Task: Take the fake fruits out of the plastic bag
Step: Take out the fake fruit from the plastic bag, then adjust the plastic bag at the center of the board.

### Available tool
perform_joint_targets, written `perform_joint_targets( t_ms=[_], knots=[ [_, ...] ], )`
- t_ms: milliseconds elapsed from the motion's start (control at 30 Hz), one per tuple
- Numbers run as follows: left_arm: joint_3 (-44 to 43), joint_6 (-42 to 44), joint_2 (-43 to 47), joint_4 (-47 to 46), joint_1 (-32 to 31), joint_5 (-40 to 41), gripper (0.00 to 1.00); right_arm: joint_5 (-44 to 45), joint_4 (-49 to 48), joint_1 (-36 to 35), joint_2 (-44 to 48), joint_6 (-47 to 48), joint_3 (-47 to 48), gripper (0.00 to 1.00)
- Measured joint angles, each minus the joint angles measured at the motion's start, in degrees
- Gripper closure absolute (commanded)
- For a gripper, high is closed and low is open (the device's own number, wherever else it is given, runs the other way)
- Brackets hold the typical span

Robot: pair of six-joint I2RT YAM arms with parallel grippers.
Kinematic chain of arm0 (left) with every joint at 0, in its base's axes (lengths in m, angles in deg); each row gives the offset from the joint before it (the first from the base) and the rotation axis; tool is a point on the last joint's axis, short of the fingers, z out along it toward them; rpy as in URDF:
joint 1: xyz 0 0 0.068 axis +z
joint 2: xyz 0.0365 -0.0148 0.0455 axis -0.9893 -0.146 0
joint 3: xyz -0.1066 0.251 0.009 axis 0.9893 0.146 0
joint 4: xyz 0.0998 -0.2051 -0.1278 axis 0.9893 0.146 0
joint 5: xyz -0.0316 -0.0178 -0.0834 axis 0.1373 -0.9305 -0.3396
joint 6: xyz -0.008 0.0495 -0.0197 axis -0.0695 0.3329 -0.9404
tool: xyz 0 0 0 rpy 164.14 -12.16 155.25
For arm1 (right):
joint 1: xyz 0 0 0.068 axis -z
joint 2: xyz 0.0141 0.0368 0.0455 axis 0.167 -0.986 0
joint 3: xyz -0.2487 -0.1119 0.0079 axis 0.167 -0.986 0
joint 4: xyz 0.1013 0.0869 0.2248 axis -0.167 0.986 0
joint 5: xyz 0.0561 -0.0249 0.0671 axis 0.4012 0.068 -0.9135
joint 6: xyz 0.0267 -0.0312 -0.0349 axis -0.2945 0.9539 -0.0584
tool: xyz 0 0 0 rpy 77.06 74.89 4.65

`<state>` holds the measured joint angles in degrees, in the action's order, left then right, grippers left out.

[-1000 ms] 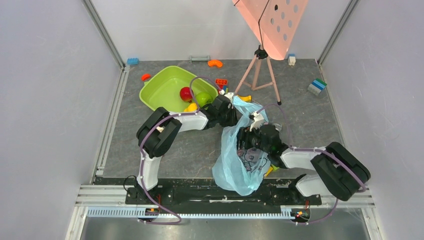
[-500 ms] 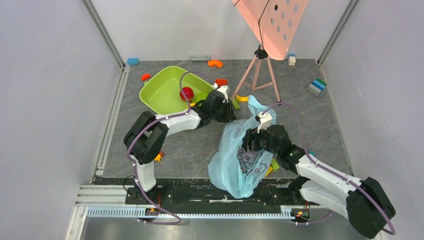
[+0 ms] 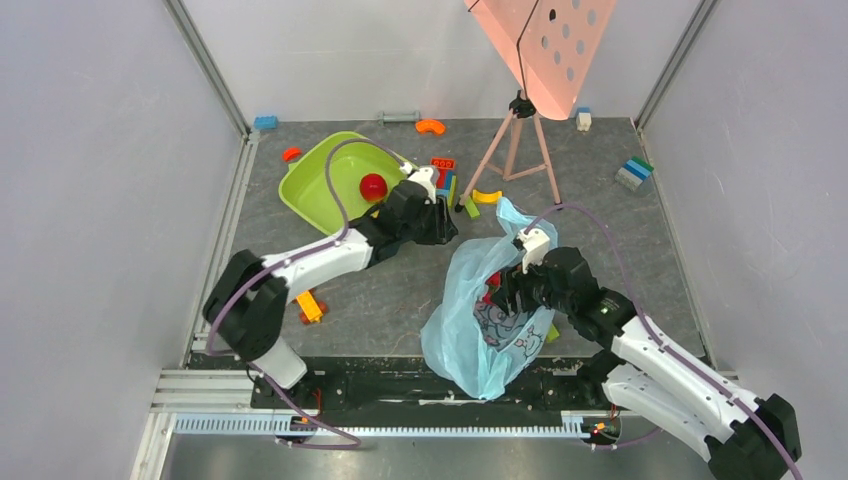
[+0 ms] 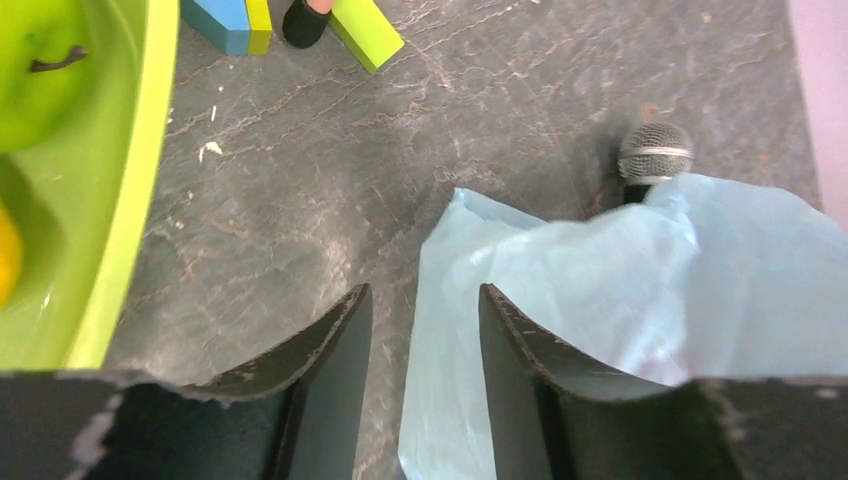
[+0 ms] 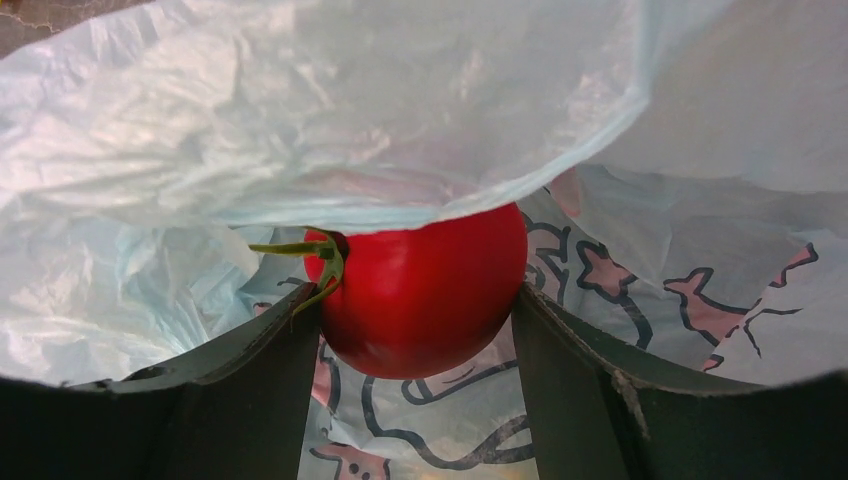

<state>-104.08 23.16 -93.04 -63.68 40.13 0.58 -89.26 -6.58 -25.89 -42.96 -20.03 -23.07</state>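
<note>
The light-blue plastic bag (image 3: 465,330) lies crumpled near the front of the table. My right gripper (image 3: 503,293) reaches into its mouth. In the right wrist view the right gripper (image 5: 418,295) is shut on a glossy red fruit (image 5: 430,270) with a green stem, inside the printed bag (image 5: 300,120). My left gripper (image 3: 441,220) hovers between tub and bag; in its wrist view the left gripper (image 4: 425,292) stands open, with the bag's edge (image 4: 620,270) showing in the gap. Another red fruit (image 3: 373,186) lies in the lime-green tub (image 3: 330,165), with a green apple (image 4: 35,70) and a yellow fruit (image 4: 5,250).
A pink perforated panel (image 3: 545,50) stands on a tripod (image 3: 510,150) at the back; one tripod leg ends beside the bag's top. Toy blocks lie scattered: orange (image 3: 430,126), blue (image 3: 265,122), a yellow-orange one (image 3: 308,305), a stack (image 3: 633,172).
My left gripper has widened its jaws and drawn back a little from the bag's top. The right arm has stretched out rightward while its gripper stays in the bag on the red fruit.
</note>
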Motion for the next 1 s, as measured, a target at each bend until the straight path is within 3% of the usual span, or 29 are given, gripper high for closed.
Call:
perform_joint_targets(
  t_ms=[233, 467, 667, 1000],
  knots=[
    [6.4, 0.2, 18.6, 2.6, 0.0, -0.7, 0.2, -0.2, 1.0, 0.0, -0.6, 0.3, 0.3, 0.47],
    [11.0, 3.5, 33.6, 4.6, -3.2, -3.8, 0.18, -0.7, -2.1, 0.0, -4.2, 0.0, 0.3, 0.48],
    [11.3, 8.5, 31.5, 7.9, -19.6, 3.4, 0.17, -2.5, -4.5, 0.0, -6.0, -0.5, 0.3, 0.48],
    [11.1, 13.5, 26.8, 10.8, -25.7, 12.8, 0.15, -4.5, -5.4, 0.0, -6.0, -1.2, 0.3, 0.48]
  ],
)
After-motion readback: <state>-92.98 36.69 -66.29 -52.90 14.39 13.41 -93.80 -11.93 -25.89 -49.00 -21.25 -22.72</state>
